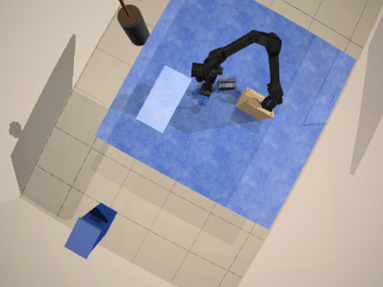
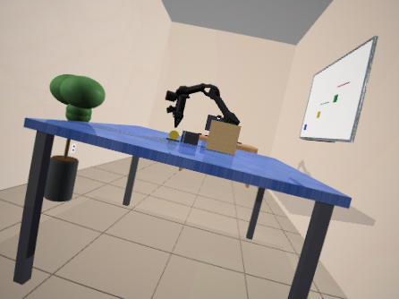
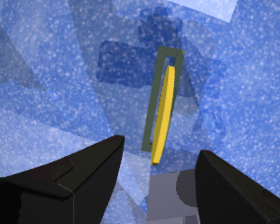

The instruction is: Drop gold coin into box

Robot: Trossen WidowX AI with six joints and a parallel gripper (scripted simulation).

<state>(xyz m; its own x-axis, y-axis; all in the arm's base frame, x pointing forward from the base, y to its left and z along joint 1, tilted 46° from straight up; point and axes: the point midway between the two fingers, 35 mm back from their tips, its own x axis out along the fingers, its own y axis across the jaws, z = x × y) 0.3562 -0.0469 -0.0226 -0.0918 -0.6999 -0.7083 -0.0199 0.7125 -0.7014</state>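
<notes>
The gold coin (image 2: 174, 135) (image 3: 164, 115) stands on edge in the dark-green holder (image 3: 154, 100), leaning slightly to one side in the wrist view. My gripper (image 2: 177, 125) (image 3: 160, 152) is open and empty, pointing down above the coin. In the wrist view the fingertips lie either side of the coin's near end. The coin is hidden under the arm in the top view. The grey box (image 1: 227, 83) (image 2: 191, 137) (image 3: 170, 192) stands close beside the holder. A dark line crosses its lid in the top view; in the wrist view part of the box shows between the fingers.
A light wooden block (image 1: 246, 105) (image 2: 223, 137) stands by the arm's base, on the far side of the grey box from the holder. A pale white rectangle (image 1: 164, 100) (image 3: 205, 7) lies on the blue table (image 1: 202, 164) (image 2: 148, 140) on the holder's other side.
</notes>
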